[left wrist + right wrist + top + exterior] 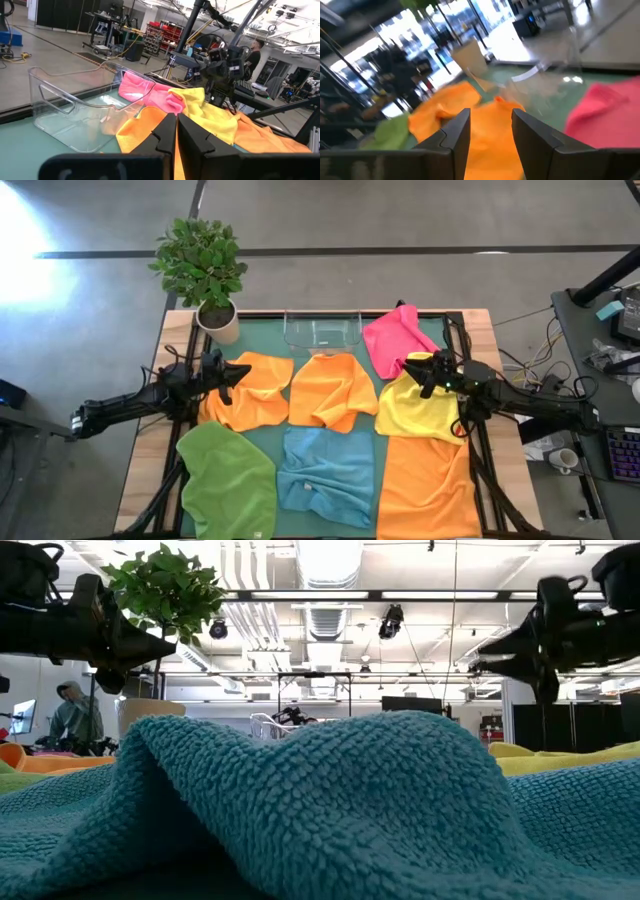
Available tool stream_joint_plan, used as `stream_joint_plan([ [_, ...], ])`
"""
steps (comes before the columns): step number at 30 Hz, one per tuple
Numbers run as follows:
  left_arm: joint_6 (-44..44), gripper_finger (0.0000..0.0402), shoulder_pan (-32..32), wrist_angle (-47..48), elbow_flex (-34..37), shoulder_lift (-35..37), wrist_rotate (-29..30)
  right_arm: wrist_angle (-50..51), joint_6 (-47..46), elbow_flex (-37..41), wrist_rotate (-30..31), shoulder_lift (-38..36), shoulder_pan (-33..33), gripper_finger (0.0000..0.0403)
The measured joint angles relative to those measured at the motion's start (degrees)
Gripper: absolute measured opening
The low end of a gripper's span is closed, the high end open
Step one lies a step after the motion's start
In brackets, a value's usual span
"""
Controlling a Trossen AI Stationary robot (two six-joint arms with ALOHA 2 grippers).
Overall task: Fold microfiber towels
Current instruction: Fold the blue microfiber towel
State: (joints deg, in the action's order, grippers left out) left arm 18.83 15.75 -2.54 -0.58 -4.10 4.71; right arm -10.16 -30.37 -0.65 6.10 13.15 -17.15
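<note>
Several microfiber towels lie spread and rumpled on the green table mat: an orange one (248, 392) at the left, an orange one (330, 390) in the middle, a pink one (395, 340) at the far right, a yellow one (420, 410), a large orange one (425, 485), a green one (228, 480) and a light blue one (328, 470) near the front edge. My left gripper (238, 375) hovers level over the left orange towel, shut and holding nothing (176, 135). Over the yellow towel's far edge, my right gripper (415, 370) hangs level and open, nothing between its fingers (490, 132).
A clear plastic tray (322, 330) stands at the far edge, behind the middle orange towel and left of the pink one. A potted plant (205, 275) fills the far left corner. People (75, 715) show in the room beyond the table.
</note>
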Motion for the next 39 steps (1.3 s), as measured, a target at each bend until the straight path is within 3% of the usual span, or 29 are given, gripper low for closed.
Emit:
stream_joint_plan([
  [11, 0.01, 0.0001, -0.02, 0.01, 0.01, 0.0, 0.0, -17.46, -13.17, 0.0, -0.49, 0.0, -0.01, 0.0134],
  [16, 0.02, 0.0001, 0.0, 0.02, 0.02, -0.02, 0.0, -18.06, -16.31, -4.89, -8.09, 0.44, 0.02, 0.0134],
  [20, 0.01, 0.0001, -0.01, 0.0, 0.01, 0.0, 0.01, -8.17, -14.44, -14.46, -12.73, 2.19, 0.07, 0.0134],
  [30, 0.0, 0.0001, -0.01, 0.0, 0.02, 0.0, 0.0, 38.59, -9.05, -41.51, -15.57, 14.02, 6.89, 0.0134],
  [34, 0.01, 0.0001, -0.02, 0.01, 0.01, -0.01, 0.01, 45.28, -9.62, -45.82, -15.56, 18.66, 14.03, 0.0134],
  [39, 0.0, 0.0001, -0.01, 0.0, 0.02, -0.01, 0.0, 44.91, -11.88, -47.11, -12.69, 23.57, 25.75, 0.0134],
])
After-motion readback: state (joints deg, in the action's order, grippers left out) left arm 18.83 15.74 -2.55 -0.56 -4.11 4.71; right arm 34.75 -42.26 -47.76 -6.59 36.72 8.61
